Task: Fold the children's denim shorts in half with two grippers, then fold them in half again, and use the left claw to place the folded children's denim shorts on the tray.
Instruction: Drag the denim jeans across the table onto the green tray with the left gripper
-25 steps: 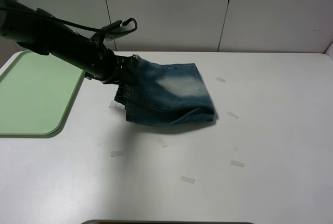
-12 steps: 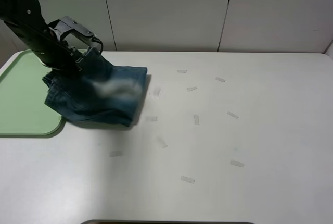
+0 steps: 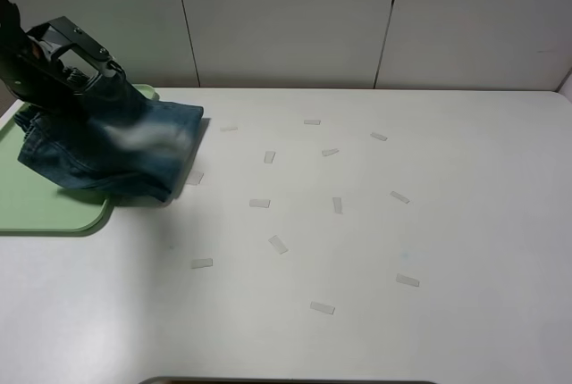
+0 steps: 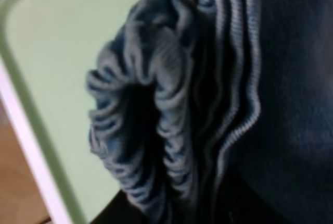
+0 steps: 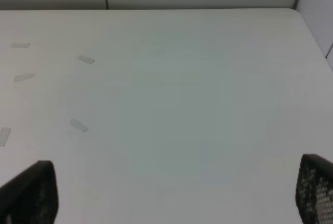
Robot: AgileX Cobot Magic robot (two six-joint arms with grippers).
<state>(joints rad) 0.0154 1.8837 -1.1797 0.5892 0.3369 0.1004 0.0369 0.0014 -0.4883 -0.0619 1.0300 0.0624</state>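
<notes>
From where I'm sitting, the left tool (image 3: 89,89) has the children's denim shorts (image 3: 116,147) pinched by the gathered waistband end and lifted off the tabletop (image 3: 375,250); the fabric hides the fingertips in the high view, but the tool is clearly clamped on the denim, since the bundle hangs from it. The shorts are folded into a thick wad and sit over the left edge of the tabletop, roughly half above the tray (image 3: 49,210) and half still out over bare white surface; there's a shadow under them on both. One pale bleached patch faces up near the middle of the wad.

The left wrist camera is mostly denim through the middle and right; I can see the ruffled elastic waistband (image 4: 151,125) bunched in layers with light stitched seams running beside it, and the pale-green tray (image 4: 62,41) with its rim right behind it. It's blurry though, so no finer detail.

The tray lies at the far left corner area of the tabletop, long side along the left edge.

The right tool (image 5: 177,203) is nowhere in the high view; its own camera shows both black fingers (image 5: 31,193) spread wide apart with nothing between them, hovering over bare tabletop. Small bits of clear tape (image 3: 259,203) are scattered across the middle of the tabletop.
</notes>
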